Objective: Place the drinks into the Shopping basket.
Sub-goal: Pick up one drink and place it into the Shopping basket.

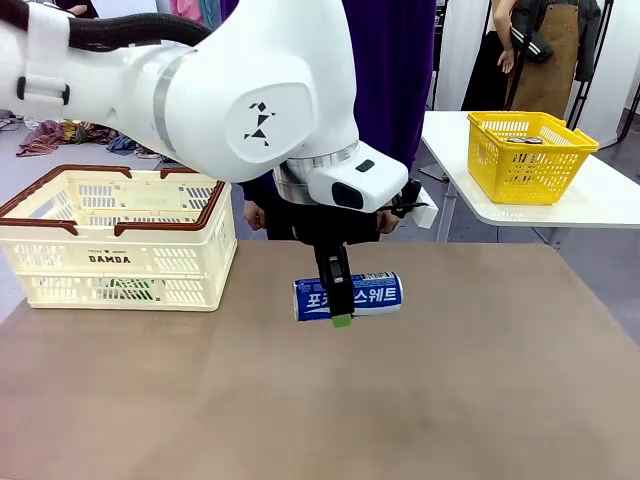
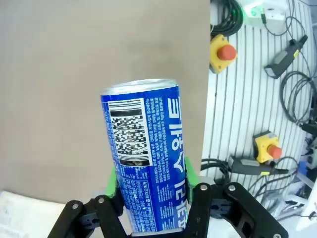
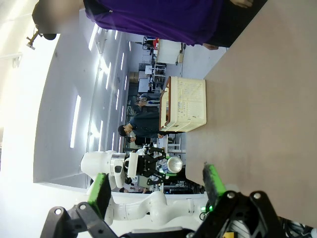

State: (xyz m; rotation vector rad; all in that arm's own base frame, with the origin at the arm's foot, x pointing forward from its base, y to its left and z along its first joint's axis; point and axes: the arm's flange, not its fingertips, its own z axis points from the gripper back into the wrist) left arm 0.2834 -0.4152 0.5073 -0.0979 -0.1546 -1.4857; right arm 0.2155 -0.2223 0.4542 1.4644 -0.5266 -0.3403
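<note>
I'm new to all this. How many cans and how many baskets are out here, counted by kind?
Cans: 1, the blue can.
Baskets: 2, the cream basket and the yellow basket.
Total: 3.
Not counted: something green behind the cream basket's slats, too hidden to name.

Left gripper clamps sideways blue can — Shopping basket at left.
</note>
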